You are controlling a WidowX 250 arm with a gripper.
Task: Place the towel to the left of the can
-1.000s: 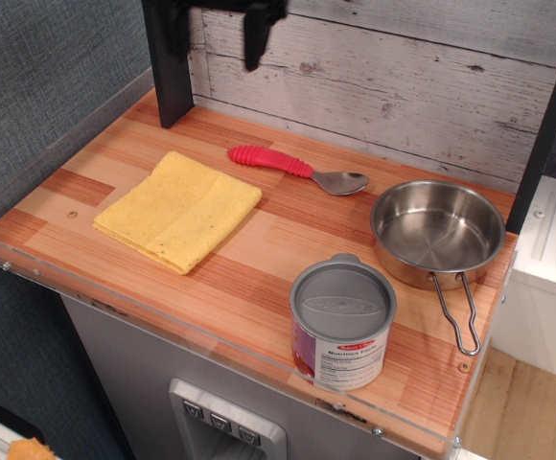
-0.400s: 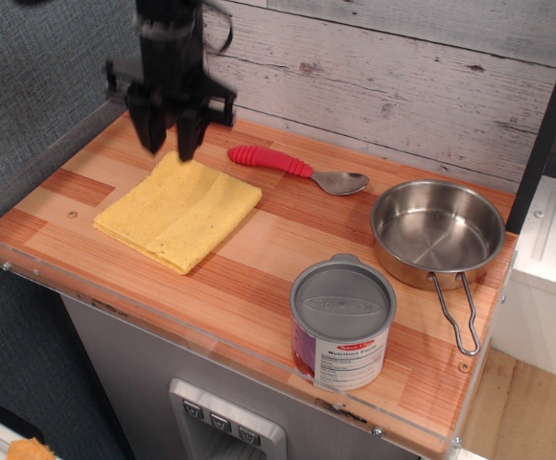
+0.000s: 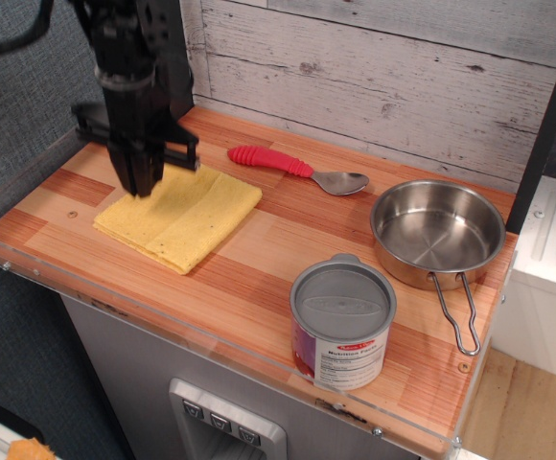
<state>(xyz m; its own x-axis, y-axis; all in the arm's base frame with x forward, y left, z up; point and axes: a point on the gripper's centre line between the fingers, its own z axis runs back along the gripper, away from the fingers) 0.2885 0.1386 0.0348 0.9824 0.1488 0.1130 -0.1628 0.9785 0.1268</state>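
The gripper (image 3: 140, 182) was held over the towel's (image 3: 184, 218) back-left part, fingers seemingly together; the can (image 3: 341, 324) stood well apart.

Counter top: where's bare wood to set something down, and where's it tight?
Widest bare wood: between the towel and the can, reaching forward to the front edge. A second bare stretch runs along the back wall behind the spoon. Tight on the right, with pan and can close together, and at the left, where the gripper sits over the towel.
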